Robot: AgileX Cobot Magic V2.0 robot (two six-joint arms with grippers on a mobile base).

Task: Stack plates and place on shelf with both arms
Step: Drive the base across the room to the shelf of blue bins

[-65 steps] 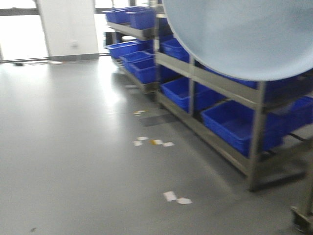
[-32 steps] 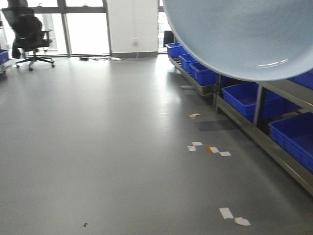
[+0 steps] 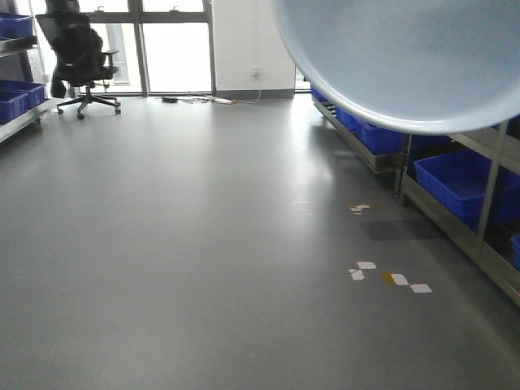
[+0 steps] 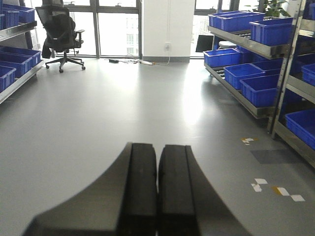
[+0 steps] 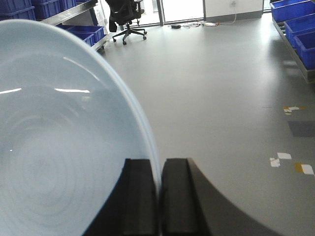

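A large pale bluish-white plate (image 3: pixel 406 57) fills the upper right of the front view, held up in the air. In the right wrist view the same plate (image 5: pixel 59 137) stands on edge at the left, its rim pinched between the fingers of my right gripper (image 5: pixel 160 162), which is shut on it. My left gripper (image 4: pixel 158 147) is shut with nothing between its fingers, hanging over bare floor. Steel shelf racking (image 4: pixel 246 46) with blue bins runs along the right side. I see only this one plate.
Blue bins (image 3: pixel 463 175) fill the right-hand racking, and more racking with blue bins (image 4: pixel 15 64) lines the left wall. A black office chair (image 3: pixel 77 53) stands at the far left by the windows. White and yellow tape marks (image 3: pixel 390 276) dot the grey floor.
The front view has swung left: the right racking slid toward the frame's right edge, and the chair and windows came into view. The plate stays at the upper right.
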